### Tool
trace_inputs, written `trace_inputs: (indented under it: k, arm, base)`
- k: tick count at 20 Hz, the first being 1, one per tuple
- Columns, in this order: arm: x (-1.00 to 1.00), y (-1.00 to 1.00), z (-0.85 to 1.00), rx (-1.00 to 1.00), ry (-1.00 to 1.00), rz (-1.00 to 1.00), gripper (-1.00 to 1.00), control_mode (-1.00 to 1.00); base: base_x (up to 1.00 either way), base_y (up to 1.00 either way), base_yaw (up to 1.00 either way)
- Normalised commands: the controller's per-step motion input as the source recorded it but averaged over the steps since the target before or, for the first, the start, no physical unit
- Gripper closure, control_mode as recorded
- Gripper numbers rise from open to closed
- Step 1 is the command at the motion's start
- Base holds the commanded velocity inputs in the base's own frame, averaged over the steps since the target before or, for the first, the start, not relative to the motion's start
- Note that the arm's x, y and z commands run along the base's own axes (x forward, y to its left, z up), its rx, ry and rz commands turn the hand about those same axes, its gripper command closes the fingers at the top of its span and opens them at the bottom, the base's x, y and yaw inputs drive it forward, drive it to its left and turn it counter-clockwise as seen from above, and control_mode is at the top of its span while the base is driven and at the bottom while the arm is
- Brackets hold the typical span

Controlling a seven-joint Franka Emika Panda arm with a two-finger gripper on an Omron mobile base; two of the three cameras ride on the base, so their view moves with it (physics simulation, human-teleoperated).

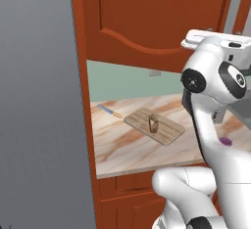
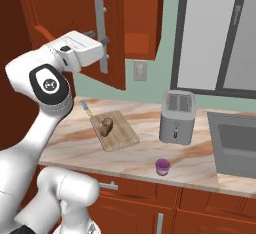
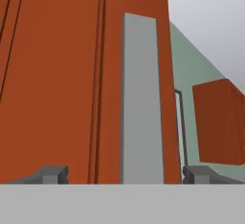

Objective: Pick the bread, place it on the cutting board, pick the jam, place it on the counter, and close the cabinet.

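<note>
This is a home kitchen: a marbled tabletop (image 2: 150,150) runs under reddish-brown upper cabinets (image 2: 142,13), with a silver toaster (image 2: 177,117) on it (a steel sink (image 2: 235,140) just to the toaster's right), a window (image 2: 215,33) behind the toaster and drawers (image 2: 150,208) below.

Cabinet (image 2: 75,8) reddish wood, matt; handle (image 3: 141,98) flat grey; counter (image 2: 150,150) veined, smooth; cutting board (image 2: 116,130) grooved light wood.
</note>
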Motion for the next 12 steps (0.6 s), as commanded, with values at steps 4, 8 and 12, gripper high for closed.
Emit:
trace_inputs:
  k: [4, 8, 12]
  arm:
    - [0.42, -0.25, -0.07, 0.03, 0.01, 0.01, -1.00, -1.00]
    - [0.40, -0.23, -0.09, 0.03, 0.01, 0.02, -1.00, -1.00]
    - [0.36, -0.25, -0.10, 0.03, 0.00, 0.05, -1.00, -1.00]
  base:
    - [0.00, 0.00, 0.00]
    - [0.00, 0.00, 0.00]
    - [0.00, 0.00, 0.00]
